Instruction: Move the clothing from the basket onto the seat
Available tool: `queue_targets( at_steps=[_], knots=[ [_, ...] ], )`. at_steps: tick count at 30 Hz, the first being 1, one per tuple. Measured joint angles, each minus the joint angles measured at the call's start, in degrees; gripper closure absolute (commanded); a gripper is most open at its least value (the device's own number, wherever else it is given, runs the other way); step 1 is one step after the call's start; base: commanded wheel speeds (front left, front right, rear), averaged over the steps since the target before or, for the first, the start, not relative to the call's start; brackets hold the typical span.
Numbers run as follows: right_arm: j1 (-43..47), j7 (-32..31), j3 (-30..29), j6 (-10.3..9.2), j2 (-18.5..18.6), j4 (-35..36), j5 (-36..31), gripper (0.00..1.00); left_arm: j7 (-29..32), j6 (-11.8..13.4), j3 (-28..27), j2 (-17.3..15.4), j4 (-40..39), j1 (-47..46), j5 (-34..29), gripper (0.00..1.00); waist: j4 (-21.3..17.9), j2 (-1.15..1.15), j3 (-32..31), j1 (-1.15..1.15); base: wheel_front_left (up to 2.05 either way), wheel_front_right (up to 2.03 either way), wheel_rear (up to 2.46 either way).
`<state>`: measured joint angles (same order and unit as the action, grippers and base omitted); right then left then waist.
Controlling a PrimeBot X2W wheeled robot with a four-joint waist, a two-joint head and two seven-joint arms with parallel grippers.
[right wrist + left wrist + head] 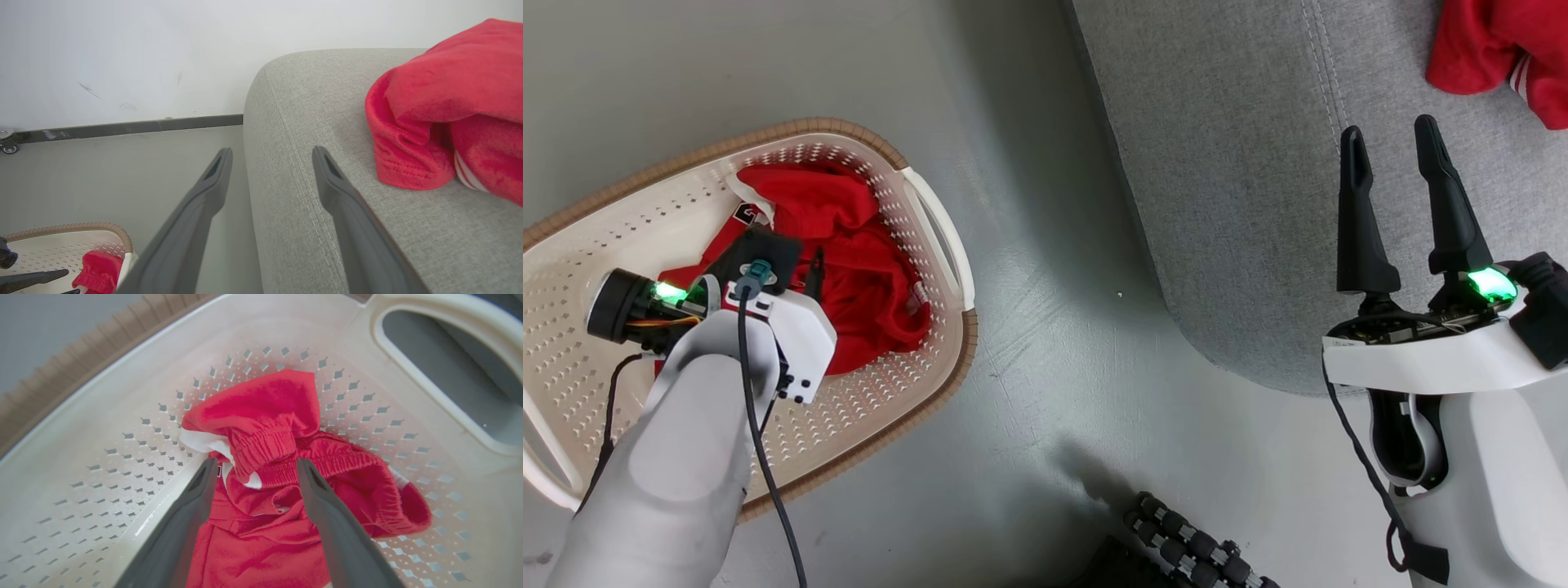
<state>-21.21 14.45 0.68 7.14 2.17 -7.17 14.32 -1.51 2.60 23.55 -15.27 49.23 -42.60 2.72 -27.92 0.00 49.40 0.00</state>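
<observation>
- Head view: the basket (935, 237) sits on the floor (1045, 343) with red clothing (866, 269) heaped inside. The left gripper (796, 278) reaches down into it. The right gripper (1388, 131) hangs over the grey seat (1225, 163), jaws spread, holding nothing.
- Left wrist view: jaws spread — one finger on either side of a gathered fold of the clothing, not yet pinching it.
- Right wrist view: another red garment (441, 102) lies on the seat, just beside the right gripper.

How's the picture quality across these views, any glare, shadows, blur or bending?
Head view: soft even light, a sheen on the floor, a soft shadow beside the seat. Left wrist view: the basket rim curves from the wide lens; the clothing is sharp. Right wrist view: bright wall, gripper fingers soft near the lens.
</observation>
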Motion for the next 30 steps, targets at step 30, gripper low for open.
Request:
queue_targets(
  at_steps=[30],
  knots=[
    [0.3, 0.0, -0.2, 0.00, 0.0, 1.5, -1.3, 0.00, 3.6, 3.0, -2.2, 5.0, 8.4, -5.5, 3.1, 0.00, 0.6, 0.00, 0.6, 0.00, 0.00, 0.00, 0.00]
  ],
)
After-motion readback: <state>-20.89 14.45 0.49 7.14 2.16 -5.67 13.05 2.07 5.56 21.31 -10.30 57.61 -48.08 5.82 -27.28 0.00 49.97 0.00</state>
